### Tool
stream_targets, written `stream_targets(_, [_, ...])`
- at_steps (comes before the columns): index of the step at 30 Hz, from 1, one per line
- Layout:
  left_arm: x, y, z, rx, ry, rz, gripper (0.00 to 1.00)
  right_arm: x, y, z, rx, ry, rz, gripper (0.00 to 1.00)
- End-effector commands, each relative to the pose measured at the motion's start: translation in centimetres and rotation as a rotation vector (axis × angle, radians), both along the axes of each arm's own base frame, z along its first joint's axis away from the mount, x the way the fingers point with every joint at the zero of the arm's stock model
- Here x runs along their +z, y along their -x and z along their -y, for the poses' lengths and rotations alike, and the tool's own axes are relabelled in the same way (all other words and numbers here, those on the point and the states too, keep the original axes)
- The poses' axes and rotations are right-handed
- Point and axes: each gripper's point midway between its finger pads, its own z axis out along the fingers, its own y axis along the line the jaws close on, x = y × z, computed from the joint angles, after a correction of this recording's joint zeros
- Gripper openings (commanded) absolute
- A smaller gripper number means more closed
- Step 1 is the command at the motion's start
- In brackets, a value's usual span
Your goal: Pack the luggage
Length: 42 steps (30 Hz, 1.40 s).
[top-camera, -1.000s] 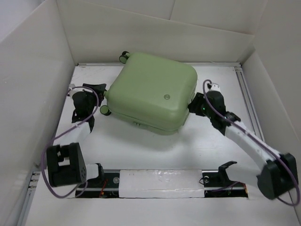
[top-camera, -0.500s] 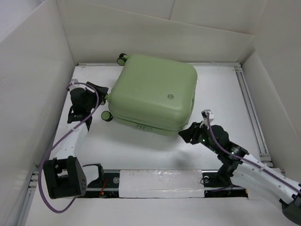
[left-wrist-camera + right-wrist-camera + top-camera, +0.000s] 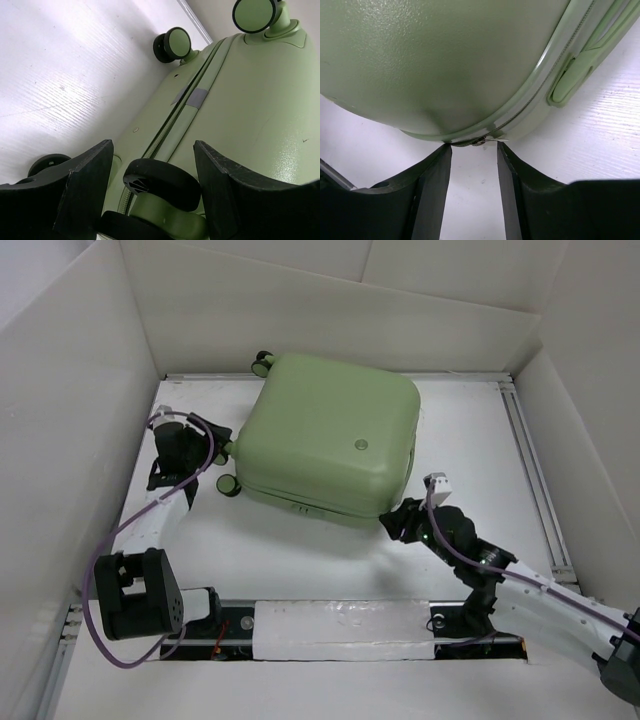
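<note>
Steady the shut luggage (image 3: 330, 435), flat at the back of the table (image 3: 300, 555), with left fingers (image 3: 85, 190) gripping a wheel (image 3: 162, 182), then pinch the zip tab (image 3: 479, 142) softly with the open, empty right fingers (image 3: 432, 195).

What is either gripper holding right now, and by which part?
Only the luggage is gripped, by a wheel. The left gripper holds a wheel of the luggage; the right gripper stands open at its zipper pull.

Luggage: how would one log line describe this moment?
luggage: closed, lying flat | left gripper: holding wheel | right gripper: open, at zipper pull
</note>
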Motion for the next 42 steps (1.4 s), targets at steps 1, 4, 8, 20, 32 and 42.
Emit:
stream_targets(1, [5.4, -1.7, 2.7, -0.109, 0.035, 0.164, 0.00, 2.4, -1.1, 0.3, -0.056, -0.066, 0.085, 0.48])
stream_targets(4, [5.5, -2.0, 2.6, -0.109, 0.035, 0.165, 0.00, 2.1, -1.5, 0.6, -0.081, -0.036, 0.083, 0.48])
stream_targets(8, [5.5, -1.9, 2.8, -0.119, 0.039, 0.165, 0.00, 1.6, -1.6, 0.3, -0.071, -0.012, 0.058, 0.49])
stream_targets(20, [4.2, -1.1, 3.7, -0.140, 0.109, 0.176, 0.00, 2.7, -2.9, -0.9, -0.057, -0.049, 0.149, 0.35])
stream_targets(32, [1.8, 0.0, 5.6, -0.171, 0.187, 0.171, 0.00, 3.6, -1.5, -2.8, -0.044, -0.207, 0.094, 0.00])
stream_targets(42, [-0.6, 3.2, 9.8, -0.270, 0.247, 0.153, 0.00, 8.3, 4.3, -13.8, 0.162, -0.326, -0.058, 0.00])
